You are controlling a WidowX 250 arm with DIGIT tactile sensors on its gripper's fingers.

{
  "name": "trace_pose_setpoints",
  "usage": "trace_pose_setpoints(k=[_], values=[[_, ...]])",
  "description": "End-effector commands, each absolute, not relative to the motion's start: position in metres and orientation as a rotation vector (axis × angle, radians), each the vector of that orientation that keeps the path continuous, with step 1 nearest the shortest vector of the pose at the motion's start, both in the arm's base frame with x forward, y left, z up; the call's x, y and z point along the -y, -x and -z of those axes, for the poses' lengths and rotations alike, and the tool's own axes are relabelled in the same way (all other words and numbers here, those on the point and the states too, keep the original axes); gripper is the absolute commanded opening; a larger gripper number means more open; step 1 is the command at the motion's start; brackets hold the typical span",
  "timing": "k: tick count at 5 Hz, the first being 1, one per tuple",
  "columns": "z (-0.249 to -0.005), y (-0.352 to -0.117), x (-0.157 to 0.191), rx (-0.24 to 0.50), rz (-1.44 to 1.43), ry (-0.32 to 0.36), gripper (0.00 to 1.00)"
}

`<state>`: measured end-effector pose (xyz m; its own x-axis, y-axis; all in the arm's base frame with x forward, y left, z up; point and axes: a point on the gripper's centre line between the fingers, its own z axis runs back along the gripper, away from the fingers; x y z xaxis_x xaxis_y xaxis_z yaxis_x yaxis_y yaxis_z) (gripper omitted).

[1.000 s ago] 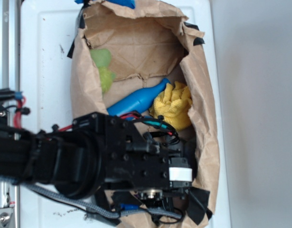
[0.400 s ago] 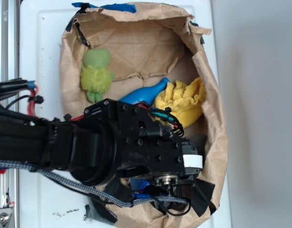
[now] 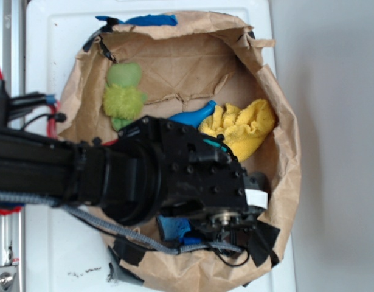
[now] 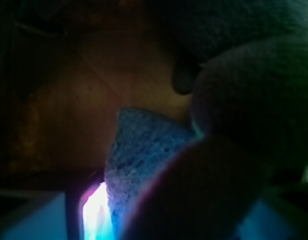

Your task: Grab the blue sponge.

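Note:
The blue sponge (image 4: 138, 155) fills the middle of the wrist view, porous and wedge-shaped, pressed against a dark plush toy on its right. My gripper (image 4: 143, 200) is closed on it. In the exterior view the sponge (image 3: 173, 228) shows as a blue patch under the black wrist, low in the paper-lined bin. The gripper (image 3: 226, 220) itself points down and is mostly hidden by the arm's body.
The brown paper bin (image 3: 278, 182) also holds a glossy blue bottle (image 3: 193, 115), a yellow cloth (image 3: 244, 125) and a green plush toy (image 3: 123, 94). The paper walls stand close around the wrist. A white table (image 3: 53, 61) lies beneath.
The arm's body looks larger and has shifted right and up in the frame. The bin's paper walls have spread wider. More of the green plush and the blue sponge shows now.

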<state>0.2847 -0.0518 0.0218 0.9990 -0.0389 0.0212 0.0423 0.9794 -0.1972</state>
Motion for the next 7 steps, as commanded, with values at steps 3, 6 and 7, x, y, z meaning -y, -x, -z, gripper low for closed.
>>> trace_pose_setpoints(k=[3, 6, 7], values=[[-0.085, -0.274, -0.037, 0.202, -0.015, 0.048, 0.0], [-0.136, -0.251, -0.035, 0.302, -0.075, -0.127, 0.0], [-0.155, -0.25, -0.032, 0.291, -0.089, -0.076, 0.0]])
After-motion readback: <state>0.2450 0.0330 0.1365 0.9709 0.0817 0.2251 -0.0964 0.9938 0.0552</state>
